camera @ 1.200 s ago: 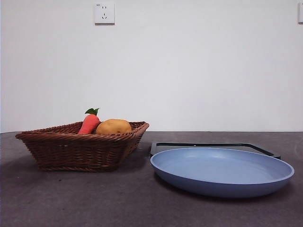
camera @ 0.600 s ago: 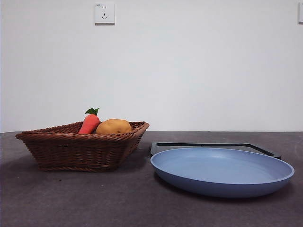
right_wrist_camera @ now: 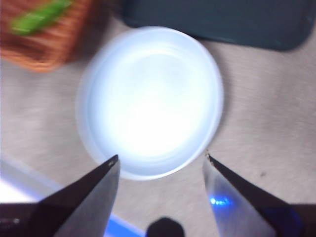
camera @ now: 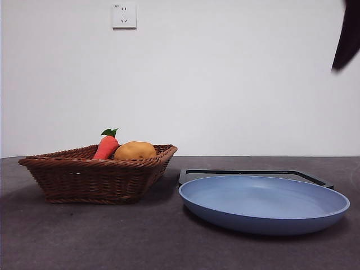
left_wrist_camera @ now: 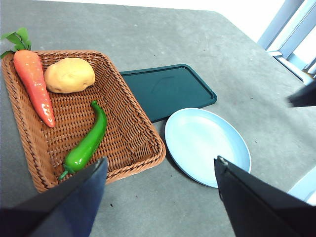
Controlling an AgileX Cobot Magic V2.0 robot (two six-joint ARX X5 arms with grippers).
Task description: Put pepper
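In the front view, a dark arm tip (camera: 347, 34) shows at the top right corner. In the left wrist view, the pepper (left_wrist_camera: 87, 143) lies in the basket (left_wrist_camera: 131, 128) beside the carrot (left_wrist_camera: 34, 84); the left gripper (left_wrist_camera: 160, 170) has its jaws apart. In the right wrist view, the right gripper (right_wrist_camera: 161, 159) hangs over the plate (right_wrist_camera: 98, 79), jaws apart.

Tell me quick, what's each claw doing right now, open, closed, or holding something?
Left claw: open, holding nothing, above the basket and pepper.
Right claw: open, holding nothing, above the blue plate.
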